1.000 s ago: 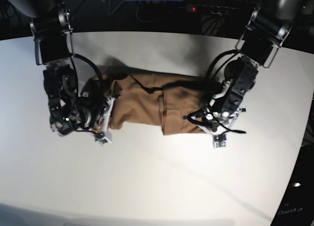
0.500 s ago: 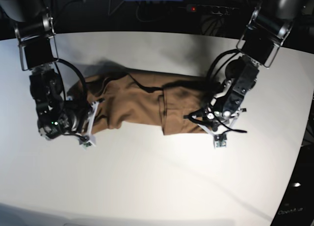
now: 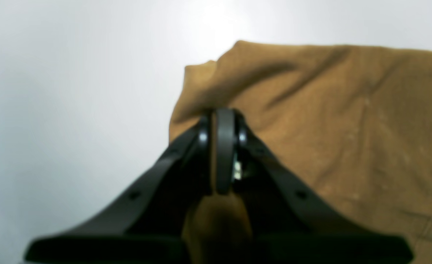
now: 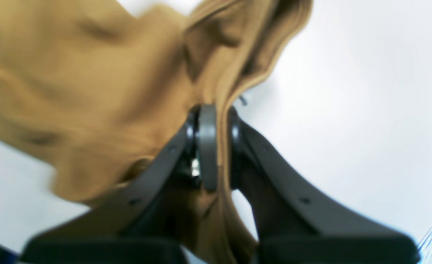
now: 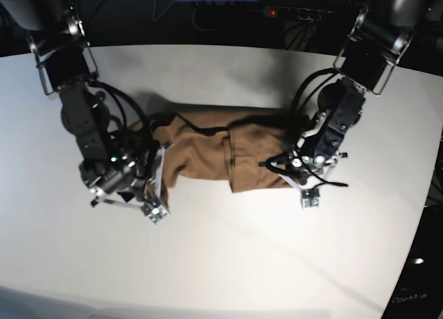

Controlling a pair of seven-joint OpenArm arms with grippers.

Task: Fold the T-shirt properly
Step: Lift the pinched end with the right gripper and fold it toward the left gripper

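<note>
While both arms hold the cloth, the scene reads so:
Worktop (image 5: 228, 257): white, carrying the shirt near its middle.
T-shirt (image 5: 208, 153): tan-brown, lying as a long bunched strip between the two arms, one layer folded over at the base view's right half.
Right tool (image 4: 214, 110): closed on a gathered edge of the T-shirt, at the base view's left end.
Left tool (image 3: 221, 113): closed, pinching a corner of the T-shirt's edge, cloth showing between its fingers (image 3: 225, 146).
</note>
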